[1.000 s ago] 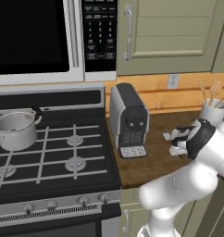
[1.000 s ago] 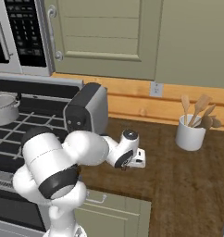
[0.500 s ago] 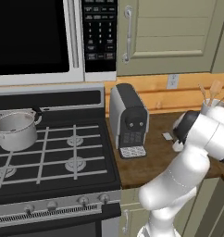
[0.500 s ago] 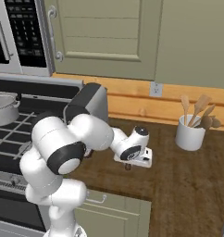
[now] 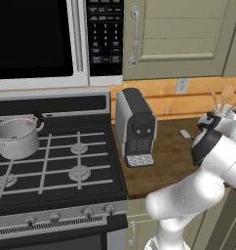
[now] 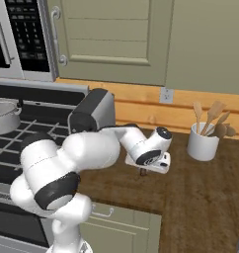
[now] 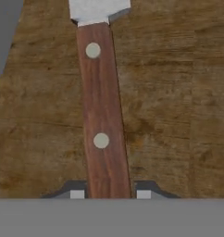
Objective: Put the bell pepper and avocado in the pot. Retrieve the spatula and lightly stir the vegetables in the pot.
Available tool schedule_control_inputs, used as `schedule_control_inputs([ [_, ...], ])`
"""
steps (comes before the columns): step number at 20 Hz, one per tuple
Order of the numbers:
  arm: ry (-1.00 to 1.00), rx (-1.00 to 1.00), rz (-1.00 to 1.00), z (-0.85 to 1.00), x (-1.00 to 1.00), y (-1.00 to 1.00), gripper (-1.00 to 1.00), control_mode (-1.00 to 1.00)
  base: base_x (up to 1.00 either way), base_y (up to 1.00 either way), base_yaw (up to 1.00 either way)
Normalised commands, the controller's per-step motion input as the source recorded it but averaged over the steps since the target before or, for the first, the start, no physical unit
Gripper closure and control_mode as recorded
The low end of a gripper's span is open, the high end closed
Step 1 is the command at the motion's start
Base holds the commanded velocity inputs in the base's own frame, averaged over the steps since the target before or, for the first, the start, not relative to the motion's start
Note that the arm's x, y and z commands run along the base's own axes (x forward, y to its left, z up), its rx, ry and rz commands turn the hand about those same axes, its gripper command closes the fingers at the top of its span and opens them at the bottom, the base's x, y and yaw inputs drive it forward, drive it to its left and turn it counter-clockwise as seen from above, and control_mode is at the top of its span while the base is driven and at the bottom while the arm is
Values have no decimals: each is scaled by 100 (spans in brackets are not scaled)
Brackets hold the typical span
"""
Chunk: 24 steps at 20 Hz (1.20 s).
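Reddish-brown wood runs up the middle of the hand view: the spatula (image 7: pixel 102 115) is held just above the brown wooden surface (image 7: pixel 178 102), its slim handle carrying two pale rivets and its pale grey blade reaching the top edge. The gripper (image 7: pixel 110 193) is down at the handle's near end, its two dark fingertips (image 7: pixel 76 190) set one on each side of the wood and pinching it.

From the right base view, the white arm bends low over the surface, with the gripper (image 6: pixel 147 171) pointing down at the wood between the dark coffee machine (image 6: pixel 92 116) and a white utensil holder (image 6: pixel 202 143) filled with wooden tools. In the left base view the spatula's pale blade (image 5: pixel 185 133) shows above the surface to the right of the coffee machine (image 5: pixel 135 128), just beside the arm's wrist.

Well apart from all this, the pot (image 5: pixel 16 137) stands upright on the stove's (image 5: pixel 56 161) rear left burner, shiny steel with silver handles, below the microwave (image 5: pixel 51 41).
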Motion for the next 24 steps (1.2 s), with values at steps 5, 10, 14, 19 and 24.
schedule_control_inputs([
  [5, -9, 0, -5, 100, -61, 55, 100, -100, 0, 0, 0],
  [10, 0, 0, -13, 100, -57, 72, 100, -100, 0, 0, 0],
  [14, 8, 11, -20, 100, -81, 31, 100, -100, 0, 0, 0],
  [19, 8, 13, -20, 57, -95, 20, 100, -100, 0, 0, 0],
  [24, 15, 1, -12, 40, -38, 41, 100, -100, 0, 0, 0],
])
